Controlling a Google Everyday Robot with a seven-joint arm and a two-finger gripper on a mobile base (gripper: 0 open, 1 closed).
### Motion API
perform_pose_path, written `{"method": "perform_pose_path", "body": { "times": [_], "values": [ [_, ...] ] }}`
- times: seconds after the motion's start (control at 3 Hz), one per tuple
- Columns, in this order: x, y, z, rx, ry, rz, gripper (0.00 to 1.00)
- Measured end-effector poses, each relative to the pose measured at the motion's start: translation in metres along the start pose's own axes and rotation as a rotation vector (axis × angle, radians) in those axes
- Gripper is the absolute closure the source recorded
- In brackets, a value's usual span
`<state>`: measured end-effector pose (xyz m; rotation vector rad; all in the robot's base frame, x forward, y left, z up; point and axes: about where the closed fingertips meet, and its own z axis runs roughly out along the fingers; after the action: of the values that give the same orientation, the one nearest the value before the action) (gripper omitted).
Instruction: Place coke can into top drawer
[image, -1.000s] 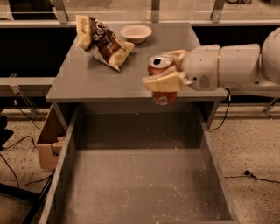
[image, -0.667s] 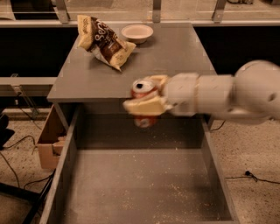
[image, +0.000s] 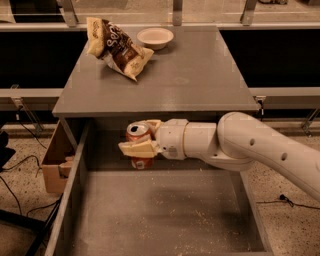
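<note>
gripper (image: 142, 138) above top drawer (image: 165, 215), fingers (image: 136, 148) clamped on coke can (image: 137, 131), label mostly hidden

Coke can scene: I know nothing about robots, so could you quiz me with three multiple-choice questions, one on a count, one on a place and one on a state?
1. How many things lie on the cabinet top?
A. one
B. two
C. four

2. Where is the coke can?
A. on the cabinet top
B. on the ground beside the cabinet
C. in the air over the open top drawer

3. What is the gripper doing?
A. shut on the coke can
B. open and empty
C. out of sight

Answers:
1 B: only the chip bag and the white bowl lie there.
2 C: the can hangs just in front of the cabinet's edge, clear of the drawer's floor.
3 A: its fingers clasp the can from both sides.
</note>
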<state>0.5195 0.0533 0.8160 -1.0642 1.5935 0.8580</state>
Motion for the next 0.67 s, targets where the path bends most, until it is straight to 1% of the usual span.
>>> {"method": "perform_pose_path", "body": {
  "times": [0.33, 0.67],
  "values": [
    [0.005, -0.003, 0.005, 0.013, 0.006, 0.005, 1.0],
    [0.021, -0.001, 0.011, -0.007, -0.006, 0.016, 1.0]
  ]
}}
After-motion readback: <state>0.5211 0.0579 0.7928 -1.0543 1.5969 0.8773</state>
